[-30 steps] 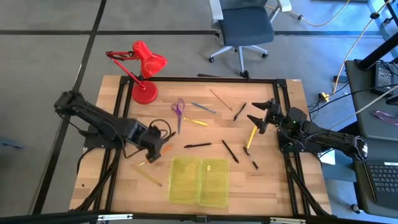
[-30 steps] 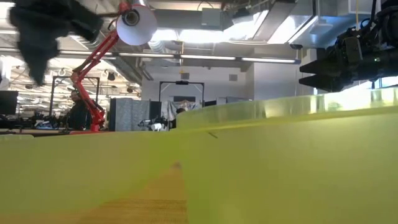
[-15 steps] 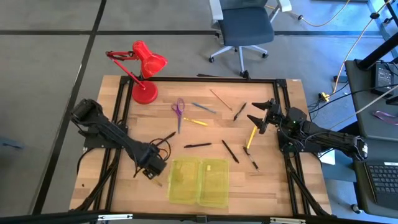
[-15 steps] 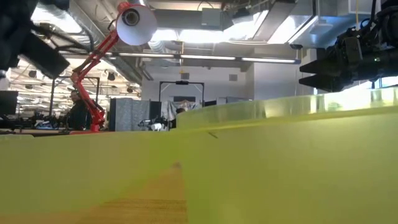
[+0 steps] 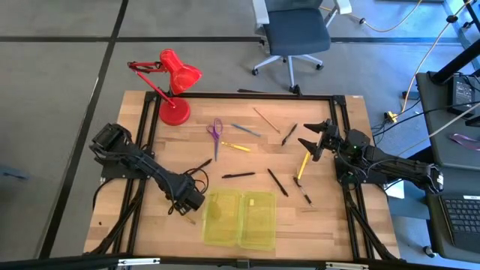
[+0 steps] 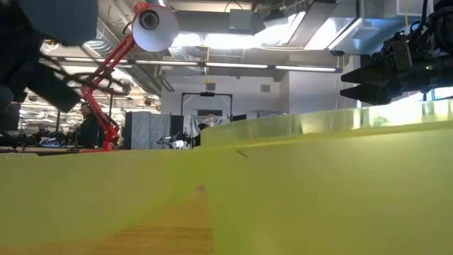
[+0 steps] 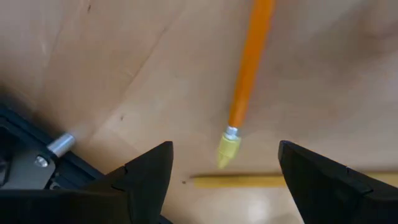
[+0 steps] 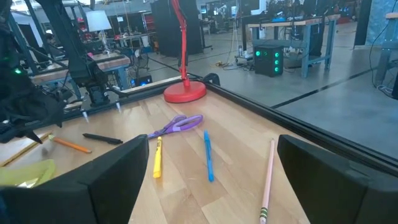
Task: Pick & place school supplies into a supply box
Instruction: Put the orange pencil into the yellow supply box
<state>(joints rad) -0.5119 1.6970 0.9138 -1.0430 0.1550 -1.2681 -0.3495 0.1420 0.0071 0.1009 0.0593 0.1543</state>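
Observation:
My left gripper [image 7: 227, 183] [image 5: 184, 205] points down over the table just left of the supply box [image 5: 240, 217], a flat yellow-green case lying open. Its fingers are open. They stand on either side of the yellow-tipped end [image 7: 227, 149] of an orange pencil [image 7: 249, 68] and over a yellow pencil [image 7: 261, 181], touching neither. Both pencils lie flat on the wood. My right gripper [image 5: 313, 139] [image 8: 227, 186] waits open and level at the table's right side. Purple scissors [image 5: 216, 131], black pens [image 5: 238, 175] and a yellow pen [image 5: 303, 165] lie scattered mid-table.
A red desk lamp [image 5: 174, 82] stands at the far left corner. A black frame rail [image 5: 247, 96] runs round the table. In the low view the supply box wall [image 6: 318, 184] fills the foreground. A blue pen [image 8: 208, 155] and a tan pencil [image 8: 267, 180] lie toward the far side.
My left gripper has come down and moved toward the table's near edge, tipping to point more steeply downward. It now stands beside the supply box's left half. My right arm has kept still.

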